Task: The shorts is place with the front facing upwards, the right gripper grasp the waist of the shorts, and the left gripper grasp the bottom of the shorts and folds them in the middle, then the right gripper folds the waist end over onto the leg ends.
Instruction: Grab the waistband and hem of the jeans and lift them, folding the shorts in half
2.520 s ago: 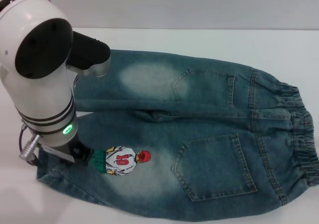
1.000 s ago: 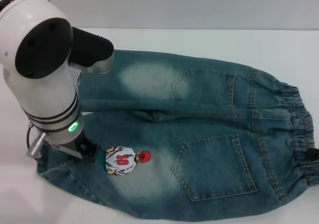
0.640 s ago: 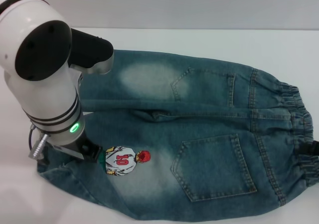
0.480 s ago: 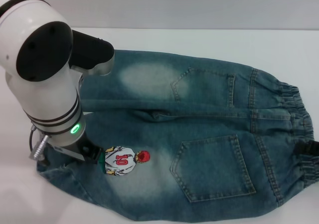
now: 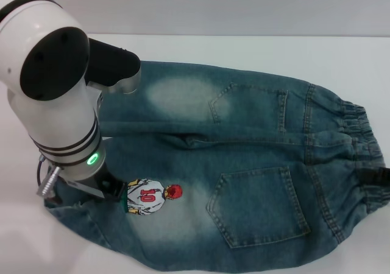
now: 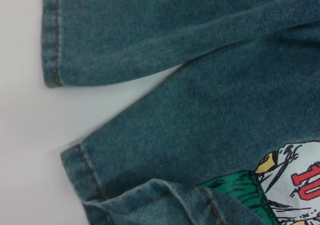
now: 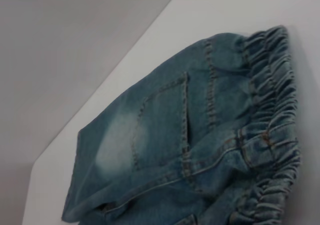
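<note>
The shorts [image 5: 244, 146] lie flat on the white table, patch pockets up, legs to the left. Their gathered waist [image 5: 359, 134] is at the right, also seen bunched in the right wrist view [image 7: 270, 110]. My right gripper [image 5: 382, 178] shows only as a black tip at the waist's near half, closing on it. My left gripper [image 5: 113, 192] is down on the near leg beside the cartoon player print [image 5: 146, 196], shut on the bottom of the shorts. The near hem [image 6: 85, 165] is rucked up there. The far hem [image 6: 52, 45] lies flat.
The white table [image 5: 244, 49] runs past the shorts on every side, with a grey wall behind it. My bulky left arm [image 5: 55, 85] hides the far leg's end in the head view.
The right gripper has come in at the waist, and the near waist corner and pocket have drawn left. The left arm has shifted slightly right, and the near hem has bunched.
</note>
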Robot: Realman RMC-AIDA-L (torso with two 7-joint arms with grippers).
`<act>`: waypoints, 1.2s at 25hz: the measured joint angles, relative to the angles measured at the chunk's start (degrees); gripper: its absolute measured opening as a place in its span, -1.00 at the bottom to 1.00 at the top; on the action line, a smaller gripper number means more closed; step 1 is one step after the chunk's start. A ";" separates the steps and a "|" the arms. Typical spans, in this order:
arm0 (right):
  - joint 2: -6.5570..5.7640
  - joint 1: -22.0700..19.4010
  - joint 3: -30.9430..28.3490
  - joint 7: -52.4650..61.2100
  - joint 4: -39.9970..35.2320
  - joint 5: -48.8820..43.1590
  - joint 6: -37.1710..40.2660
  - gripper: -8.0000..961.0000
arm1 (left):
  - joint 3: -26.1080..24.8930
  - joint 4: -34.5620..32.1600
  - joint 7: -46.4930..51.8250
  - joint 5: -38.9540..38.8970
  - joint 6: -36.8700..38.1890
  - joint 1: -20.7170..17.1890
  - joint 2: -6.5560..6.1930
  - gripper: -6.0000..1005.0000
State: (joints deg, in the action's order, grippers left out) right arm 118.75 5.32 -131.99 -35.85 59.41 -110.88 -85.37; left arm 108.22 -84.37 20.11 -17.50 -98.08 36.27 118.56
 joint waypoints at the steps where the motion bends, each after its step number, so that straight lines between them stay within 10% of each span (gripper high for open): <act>1: -0.04 0.11 -0.04 -0.28 0.10 0.12 -0.29 0.16 | 0.00 0.00 0.00 -0.01 0.04 0.01 0.00 -0.86; 18: -0.27 1.70 -3.71 -2.53 -0.15 0.98 -2.32 -0.96 | -1.06 -0.12 0.16 0.02 3.00 -0.76 -0.10 -0.84; 30: -0.26 3.79 -10.54 -10.08 -10.23 13.85 -3.00 -0.96 | -6.42 -5.49 -0.12 4.59 10.40 -5.64 -0.42 -0.83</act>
State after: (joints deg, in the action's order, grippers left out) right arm 118.49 9.11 -142.53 -45.94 49.18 -97.03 -88.37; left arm 101.80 -89.86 19.99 -12.90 -87.68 30.63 118.15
